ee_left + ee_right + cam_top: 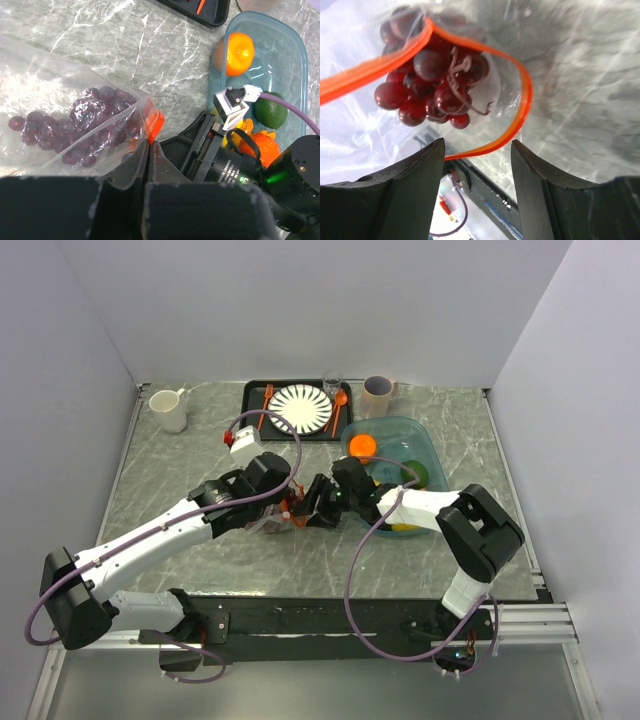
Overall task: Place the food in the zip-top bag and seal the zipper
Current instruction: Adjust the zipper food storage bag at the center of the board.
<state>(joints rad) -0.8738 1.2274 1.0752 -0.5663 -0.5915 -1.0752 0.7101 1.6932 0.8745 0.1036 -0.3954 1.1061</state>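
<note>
Arm bases point(150, 612) line the near edge of the grey marbled surface point(160, 460), with white walls point(300, 300) behind and beside it. Mid-surface, the left hand point(148, 150) is clamped on the mouth of the zip-top bag point(60, 75), which holds grapes point(85, 120). The right hand point(477, 165) has its fingers apart at the zipper point(520, 85).

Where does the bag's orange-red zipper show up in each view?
Top external: zipper, small red patch at centre, left of the teal tub.
Left wrist: centre, at the right end of the bag.
Right wrist: loop across the upper half.
Shared landmark: purple grapes inside the bag, clear in both wrist views.
</note>
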